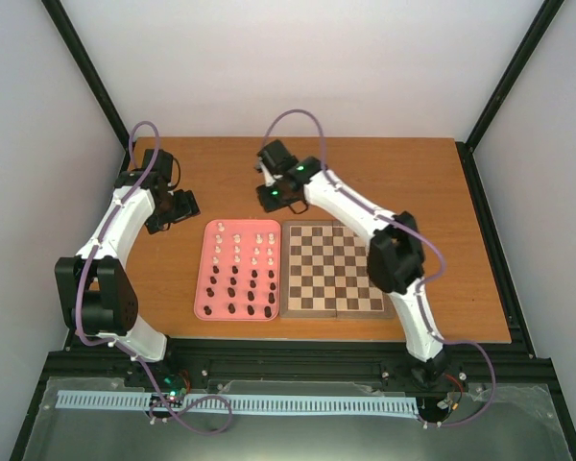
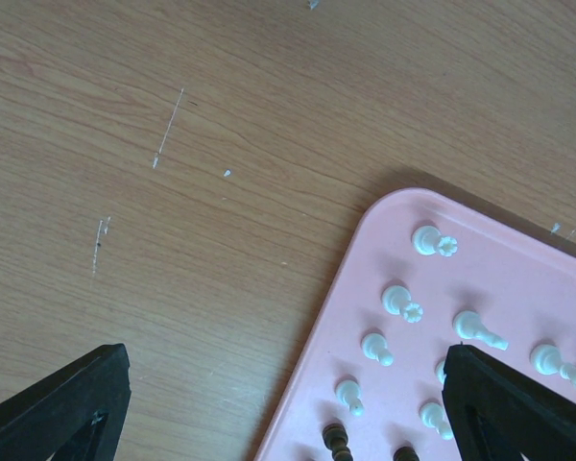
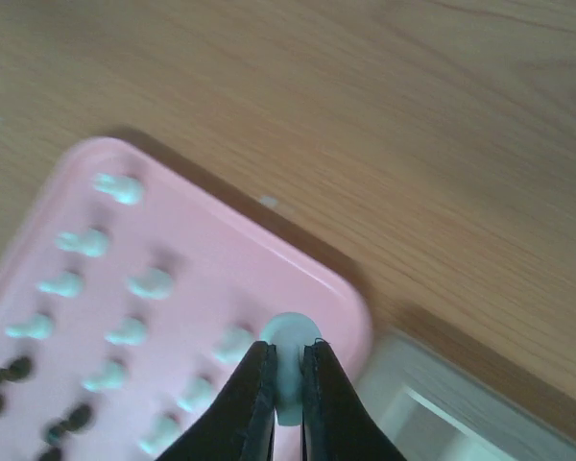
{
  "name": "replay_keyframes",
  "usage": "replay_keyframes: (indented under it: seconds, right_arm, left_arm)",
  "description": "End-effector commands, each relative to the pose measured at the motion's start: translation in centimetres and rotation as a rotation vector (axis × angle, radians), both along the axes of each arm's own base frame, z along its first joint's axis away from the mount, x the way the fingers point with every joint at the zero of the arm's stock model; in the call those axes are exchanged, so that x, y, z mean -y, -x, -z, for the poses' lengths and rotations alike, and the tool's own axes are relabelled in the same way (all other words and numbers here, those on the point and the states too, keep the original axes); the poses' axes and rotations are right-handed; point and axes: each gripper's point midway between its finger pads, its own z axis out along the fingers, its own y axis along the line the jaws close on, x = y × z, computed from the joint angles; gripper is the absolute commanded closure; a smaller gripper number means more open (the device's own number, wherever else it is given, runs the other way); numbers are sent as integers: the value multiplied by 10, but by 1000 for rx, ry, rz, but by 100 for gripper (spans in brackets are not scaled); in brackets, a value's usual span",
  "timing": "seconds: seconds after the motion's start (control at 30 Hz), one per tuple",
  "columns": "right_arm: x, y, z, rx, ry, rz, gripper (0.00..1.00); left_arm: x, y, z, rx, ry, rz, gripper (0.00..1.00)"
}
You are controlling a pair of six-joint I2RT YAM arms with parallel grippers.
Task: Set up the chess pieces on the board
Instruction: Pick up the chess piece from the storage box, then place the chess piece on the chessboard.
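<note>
**One white piece gripped, board mostly bare**

Nearest, by the arm bases: a pale slotted strip [image 1: 230, 403] along the black frame rail.

Just beyond, side by side: the pink tray [image 1: 201, 279] on the left and the board [image 1: 332, 270] on the right, just beside each other. On the board, every square in view bare; the right arm hides a couple of white pieces at the right edge. Judged barely begun, with one piece in hand and most of the set left to place.

In the tray: the chess pieces [image 1: 238, 272] standing in rows, dark ones in the near half, white ones in the far half; too small for an exact count.

Over the tray's far right corner, near the board's far edge: the right gripper [image 3: 288, 360], pinched narrow on a white piece [image 3: 286, 331]. Plainly lifted clear of the tray floor.

By the tray's far left corner: the left gripper [image 2: 286, 355], spread wide and holding nothing, both fingers over bare wood.

Underneath it all: a brown wood-grain table [image 1: 413, 192], lightly scratched in the left wrist view.

Farthest: plain white walls [image 1: 298, 67] and black corner posts [image 1: 516, 72].
</note>
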Motion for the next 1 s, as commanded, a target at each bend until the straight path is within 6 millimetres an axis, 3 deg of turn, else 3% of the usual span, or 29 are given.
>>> replay_keyframes:
  seconds: [0.0,0.17,0.4,0.6,0.97]
  right_arm:
    - [91,-23,-11,37,97,190,97]
    - [173,-17,-2,-14,187,315,97]
    - [245,10,26,-126,254,422,97]
    - [275,31,46,-192,289,460,97]
    - [300,48,60,-227,317,512,97]
  left_arm:
    - [0,-5,-12,40,-5,13,0]
    - [2,-6,-10,37,4,20,0]
    - [3,-5,-7,32,4,21,0]
    - [3,-7,-5,25,10,23,0]
    - [5,-8,1,10,19,24,0]
